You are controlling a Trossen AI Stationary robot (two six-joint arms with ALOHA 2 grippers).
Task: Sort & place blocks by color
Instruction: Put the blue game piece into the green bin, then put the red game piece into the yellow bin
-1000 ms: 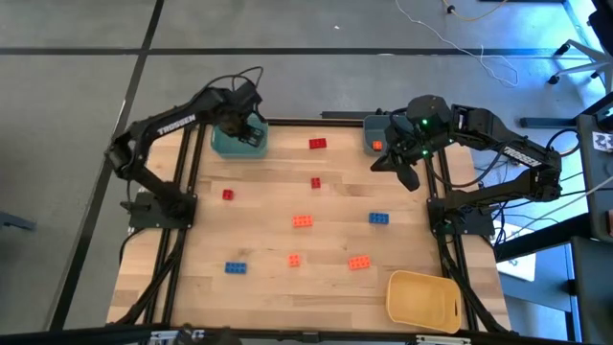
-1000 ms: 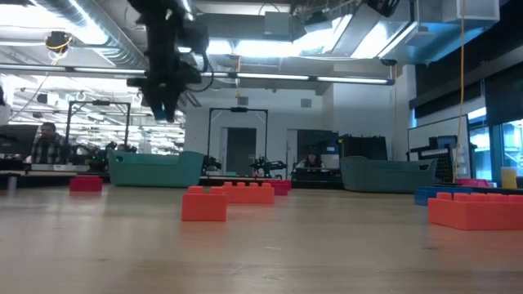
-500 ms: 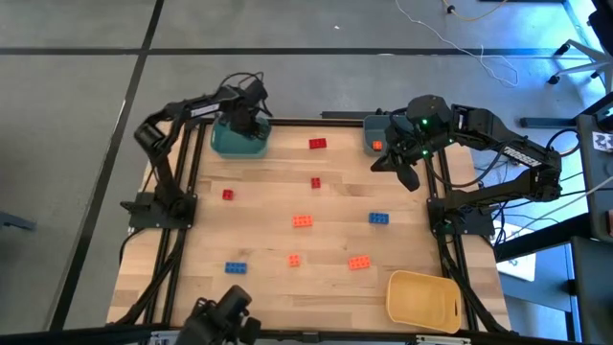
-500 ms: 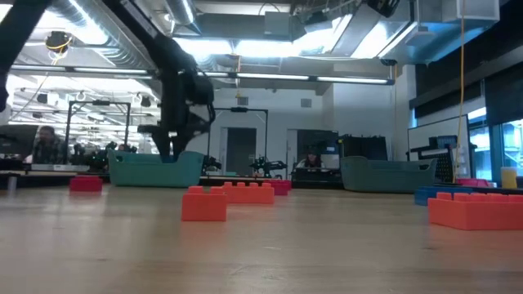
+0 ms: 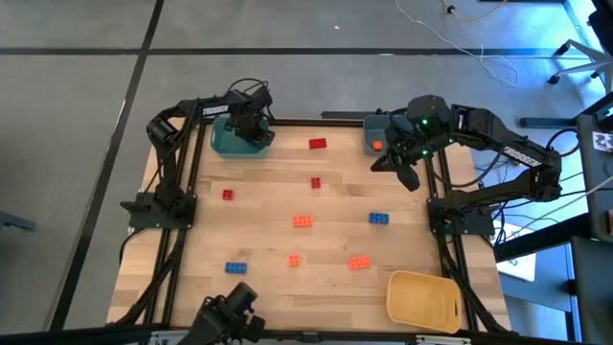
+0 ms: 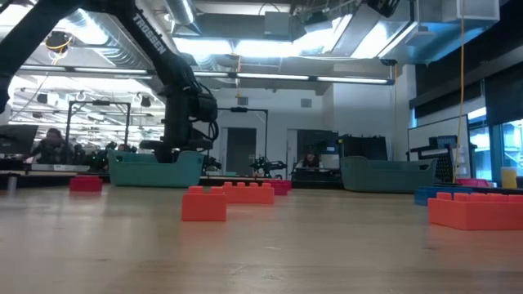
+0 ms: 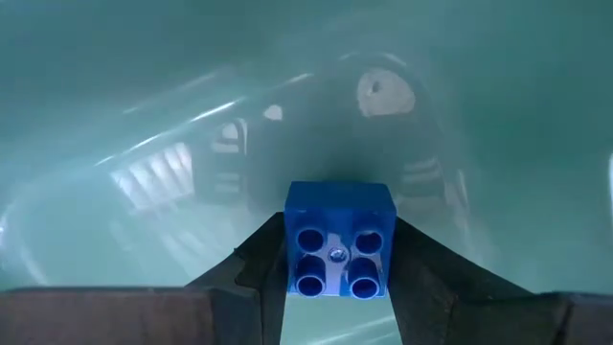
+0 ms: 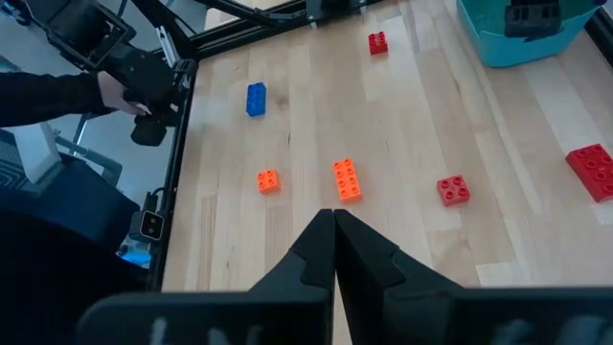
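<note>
My left gripper (image 5: 251, 123) reaches down into the teal bin (image 5: 230, 144) at the far left and is shut on a blue square brick (image 7: 338, 240). In the low view the bin's wall (image 6: 155, 170) hides its fingers. My right gripper (image 5: 407, 174) is shut and empty above the table beside the grey-blue bin (image 5: 374, 132). Loose on the table lie red bricks (image 5: 317, 144) (image 5: 315, 182) (image 5: 227, 195), orange bricks (image 5: 303, 220) (image 5: 293, 260) (image 5: 359, 263) and blue bricks (image 5: 378, 218) (image 5: 236, 268). My left gripper pinches the blue square brick by two opposite sides (image 7: 292, 244) between its two fingers (image 7: 251, 273). The fingers point down into the teal bin. The brick's studded top faces the wrist camera. Whether it touches the bin's floor cannot be told.
A yellow bin (image 5: 424, 299) stands at the near right corner. A person's hand with a dark device (image 8: 134, 81) is at the table's near edge, also in the high view (image 5: 228, 321). An orange thing (image 5: 377, 146) lies in the grey-blue bin.
My left gripper has gone down from high above the teal bin into it, still shut on the blue brick, and its arm has folded toward the far edge. A person's dark device has come in at the near edge.
</note>
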